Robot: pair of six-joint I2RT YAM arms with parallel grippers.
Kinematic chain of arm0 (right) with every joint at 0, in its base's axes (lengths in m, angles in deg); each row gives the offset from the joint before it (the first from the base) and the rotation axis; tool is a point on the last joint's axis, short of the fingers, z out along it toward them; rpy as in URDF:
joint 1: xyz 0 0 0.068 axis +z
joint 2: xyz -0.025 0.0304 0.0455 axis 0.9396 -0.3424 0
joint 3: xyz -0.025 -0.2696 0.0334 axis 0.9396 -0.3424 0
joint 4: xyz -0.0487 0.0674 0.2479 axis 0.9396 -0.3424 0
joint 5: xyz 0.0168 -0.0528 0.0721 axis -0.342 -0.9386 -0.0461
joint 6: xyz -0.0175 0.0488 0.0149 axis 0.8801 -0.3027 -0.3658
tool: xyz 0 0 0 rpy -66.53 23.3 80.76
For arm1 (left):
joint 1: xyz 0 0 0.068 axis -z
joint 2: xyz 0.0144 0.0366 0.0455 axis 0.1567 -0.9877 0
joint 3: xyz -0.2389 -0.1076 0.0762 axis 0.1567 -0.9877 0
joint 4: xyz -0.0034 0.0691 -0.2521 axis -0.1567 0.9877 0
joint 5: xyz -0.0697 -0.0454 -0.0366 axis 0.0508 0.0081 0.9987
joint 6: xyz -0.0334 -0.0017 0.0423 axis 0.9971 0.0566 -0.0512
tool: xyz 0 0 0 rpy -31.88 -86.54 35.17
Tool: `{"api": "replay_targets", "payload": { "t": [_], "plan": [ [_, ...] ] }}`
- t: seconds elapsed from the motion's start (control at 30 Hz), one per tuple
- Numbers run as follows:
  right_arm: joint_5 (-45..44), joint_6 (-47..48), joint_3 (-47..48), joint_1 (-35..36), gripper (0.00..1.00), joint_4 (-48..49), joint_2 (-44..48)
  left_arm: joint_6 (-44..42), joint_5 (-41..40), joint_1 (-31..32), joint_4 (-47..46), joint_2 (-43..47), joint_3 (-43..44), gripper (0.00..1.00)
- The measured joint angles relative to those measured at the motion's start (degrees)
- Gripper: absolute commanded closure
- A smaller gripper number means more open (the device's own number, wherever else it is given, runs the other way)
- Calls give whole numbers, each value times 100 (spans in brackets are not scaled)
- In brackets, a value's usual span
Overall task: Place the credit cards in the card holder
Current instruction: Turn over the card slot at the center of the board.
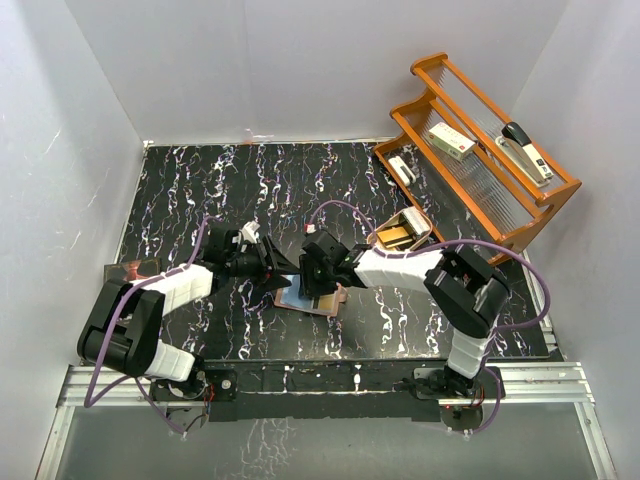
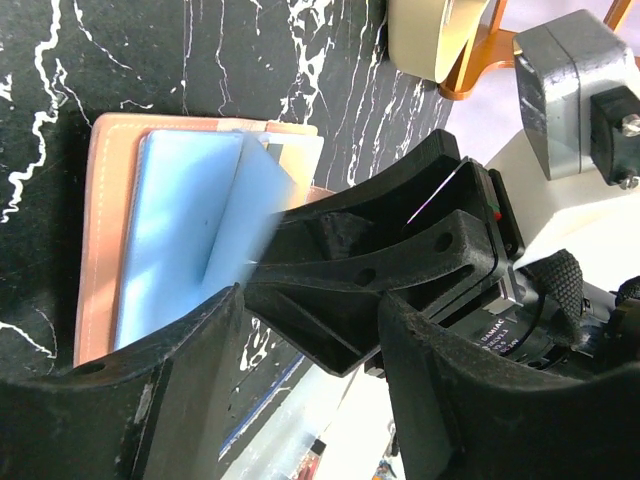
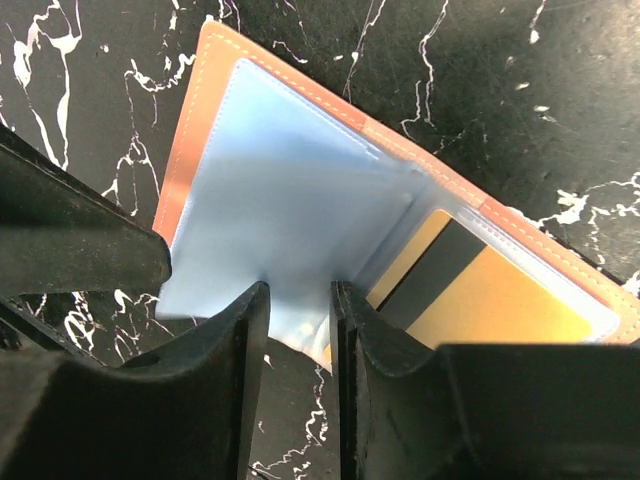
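Note:
The card holder (image 1: 318,303) lies open and flat on the black marbled table, between the two grippers. It also shows in the left wrist view (image 2: 100,230) and the right wrist view (image 3: 182,150). The orange-gold card (image 3: 500,300) sits in its right clear pocket. The light blue card (image 3: 290,230) stands tilted over the left half, its raised edge at my right gripper's fingertips; it also shows in the left wrist view (image 2: 250,200). My right gripper (image 3: 298,295) (image 1: 312,280) has its jaws a narrow gap apart, not pinching the card. My left gripper (image 1: 283,272) (image 2: 310,300) is partly open and empty, facing the right one.
A tan oval dish (image 1: 405,232) stands just behind the right arm. An orange wooden rack (image 1: 490,190) at the back right holds a stapler (image 1: 525,150) and small boxes. A dark booklet (image 1: 130,270) lies at the left edge. White walls enclose the table.

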Motion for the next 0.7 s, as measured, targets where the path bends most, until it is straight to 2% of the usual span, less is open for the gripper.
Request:
{"api": "replay_targets", "payload": {
  "t": [0.3,0.47,0.7],
  "plan": [
    [-343,319,-35,-9,61,-376,299,164,46,140,-109,0,-17,44],
    [-608,476,-118,-13,57,-595,796,240,-11,299,-116,-4,-15,43],
    [-844,551,-332,0,63,-540,1493,142,-249,439,46,-166,166,40]
  ]
}}
